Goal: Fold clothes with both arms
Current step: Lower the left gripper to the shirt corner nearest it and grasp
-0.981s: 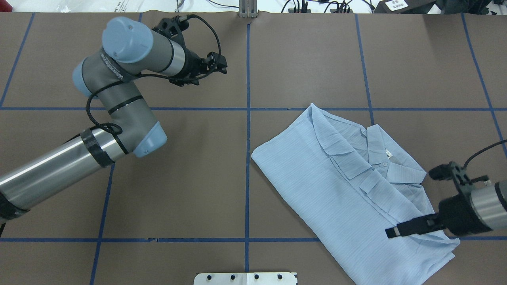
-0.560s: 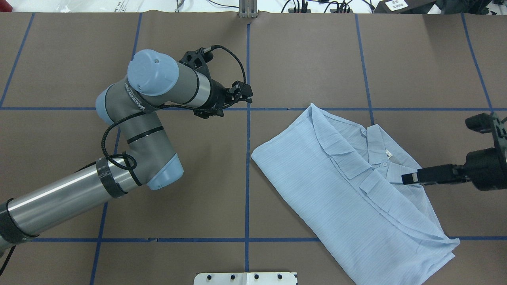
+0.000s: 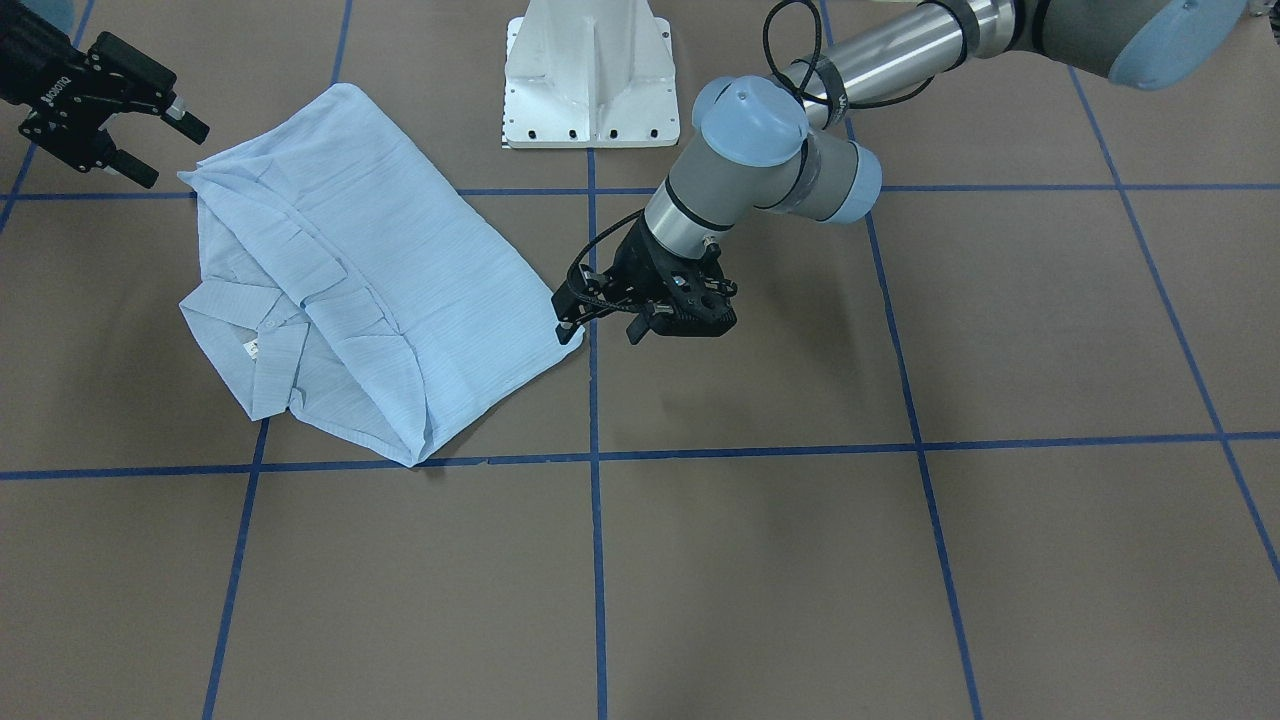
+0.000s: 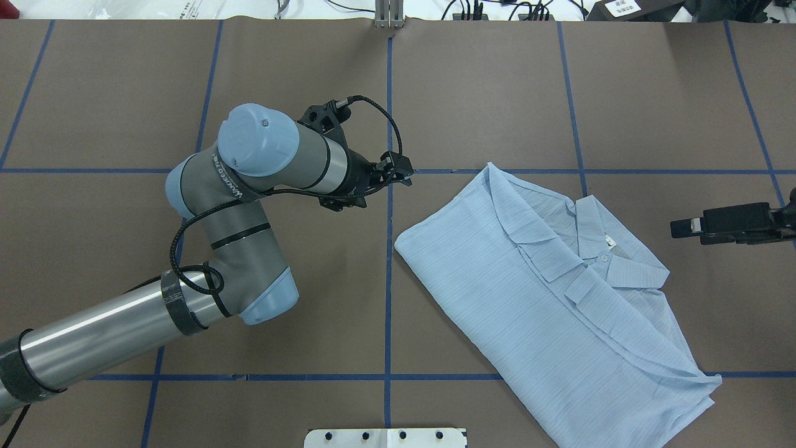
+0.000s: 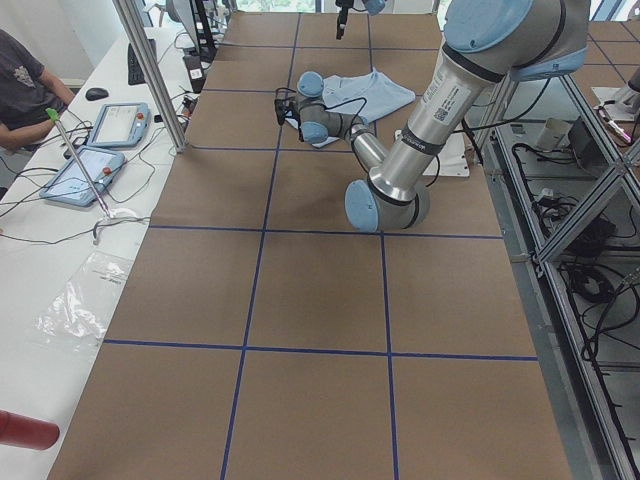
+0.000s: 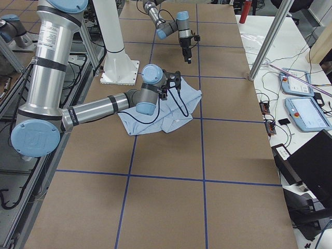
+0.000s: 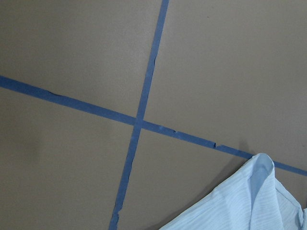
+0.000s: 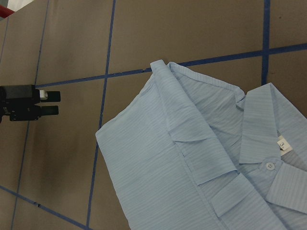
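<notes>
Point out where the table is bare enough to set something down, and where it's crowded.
Bare: the table strip on the operators' side of the blue tape line. Crowded: around the shirt, with the left gripper near its left corner and the right gripper off its right edge.

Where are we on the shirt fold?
Done: the shirt lies folded into a compact rectangle, collar on top. In hand: nothing; the left gripper hangs open near one corner, the right gripper open on the other side, both off the fabric. Left: perhaps a final fold or squaring up; hard to judge.
</notes>
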You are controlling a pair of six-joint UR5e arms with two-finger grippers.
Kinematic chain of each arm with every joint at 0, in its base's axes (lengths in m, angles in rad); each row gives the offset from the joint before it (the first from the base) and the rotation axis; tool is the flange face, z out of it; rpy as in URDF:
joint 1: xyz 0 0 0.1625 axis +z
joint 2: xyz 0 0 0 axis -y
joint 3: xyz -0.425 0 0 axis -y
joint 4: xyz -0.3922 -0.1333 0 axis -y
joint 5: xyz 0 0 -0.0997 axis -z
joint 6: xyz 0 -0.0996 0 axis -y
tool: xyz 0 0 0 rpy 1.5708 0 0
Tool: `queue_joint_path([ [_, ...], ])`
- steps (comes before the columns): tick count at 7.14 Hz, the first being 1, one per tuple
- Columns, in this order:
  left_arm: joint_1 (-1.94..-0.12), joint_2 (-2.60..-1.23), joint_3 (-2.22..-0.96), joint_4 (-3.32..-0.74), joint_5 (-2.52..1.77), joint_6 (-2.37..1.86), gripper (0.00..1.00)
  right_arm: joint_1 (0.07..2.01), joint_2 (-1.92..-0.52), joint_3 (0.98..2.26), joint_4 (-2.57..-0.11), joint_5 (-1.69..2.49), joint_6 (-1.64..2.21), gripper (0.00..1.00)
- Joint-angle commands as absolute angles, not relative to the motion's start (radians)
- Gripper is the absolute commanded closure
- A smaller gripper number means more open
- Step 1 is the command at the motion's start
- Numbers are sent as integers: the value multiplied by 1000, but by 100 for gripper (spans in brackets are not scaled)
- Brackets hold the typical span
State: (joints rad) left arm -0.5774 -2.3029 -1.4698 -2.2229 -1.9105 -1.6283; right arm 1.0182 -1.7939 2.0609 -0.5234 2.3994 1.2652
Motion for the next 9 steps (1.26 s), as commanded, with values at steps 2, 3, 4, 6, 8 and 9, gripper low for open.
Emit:
queue_joint_path([
  [2,-519,-2304,-1508,-2182,-1841,-1664,1,1083,-1781,2043,-526,2428,1264,0],
  [3,-511,-2306,-1534,-2143,-1836,-1664,1,1083,-1781,2037,-526,2425,1264,0],
  [4,-500,-2304,-1546,-2128,-1835,-1666,1,1089,-1754,2034,-529,2428,1264,0],
  [6,-468,-2304,-1543,-2077,-1819,-1666,1,1088,-1746,2028,-529,2428,1264,0],
  [8,-411,-2319,-1519,-2024,-1758,-1664,1,1088,-1744,2026,-531,2428,1264,0],
  [9,-411,-2321,-1511,-2020,-1756,-1664,2,1088,-1743,2025,-531,2428,1266,0],
])
